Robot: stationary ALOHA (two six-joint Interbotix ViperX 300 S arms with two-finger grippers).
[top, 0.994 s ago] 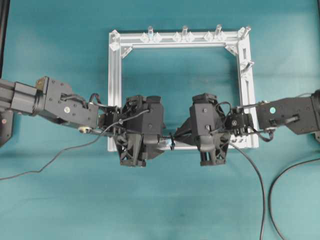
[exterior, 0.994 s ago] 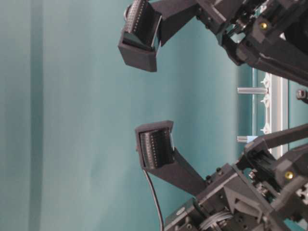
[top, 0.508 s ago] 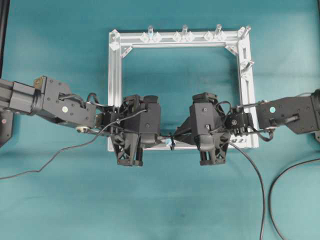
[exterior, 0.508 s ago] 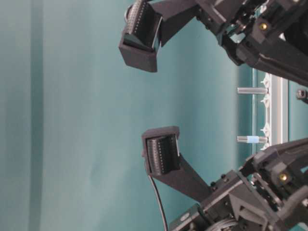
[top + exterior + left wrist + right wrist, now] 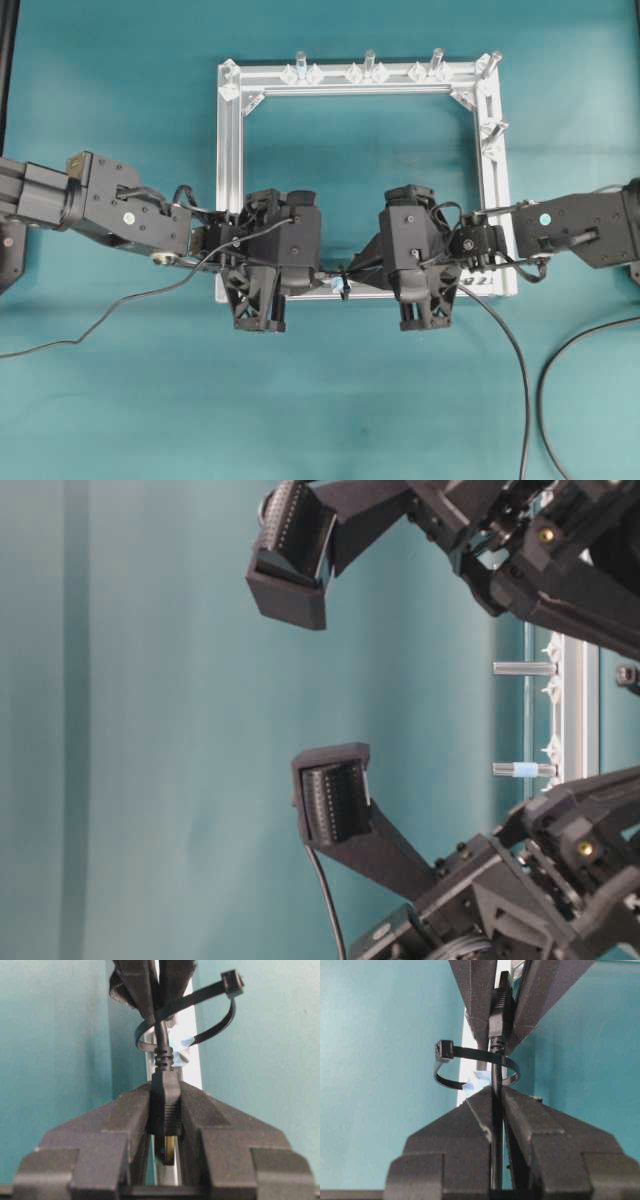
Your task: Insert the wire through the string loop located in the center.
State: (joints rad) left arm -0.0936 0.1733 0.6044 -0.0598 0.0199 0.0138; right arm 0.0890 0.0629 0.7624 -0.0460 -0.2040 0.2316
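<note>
Both black grippers meet over the near rail of the square silver aluminium frame [image 5: 230,180]. From overhead, the left gripper [image 5: 318,278] and the right gripper [image 5: 366,270] hide what passes between them; only a speck of the tiny dark string loop with its pale blue fitting [image 5: 343,281] shows in the gap.

The wrist views supply the rest. The left wrist camera shows the left gripper [image 5: 165,1110] clamped narrowly on the black moulded plug of the long thin black wire [image 5: 165,1105], its metal tip pointing back toward the camera; the cable runs on through the string loop [image 5: 200,1020] into the opposite jaws. The right wrist camera shows the right gripper [image 5: 496,1105] pinched on the cable itself, with the loop [image 5: 475,1067] encircling the wire [image 5: 496,1067] just beyond its fingertips and the plug held past it.

The table-level view shows only the arms' upper parts and two upright silver pegs [image 5: 522,668]; the loop is out of sight.
</note>
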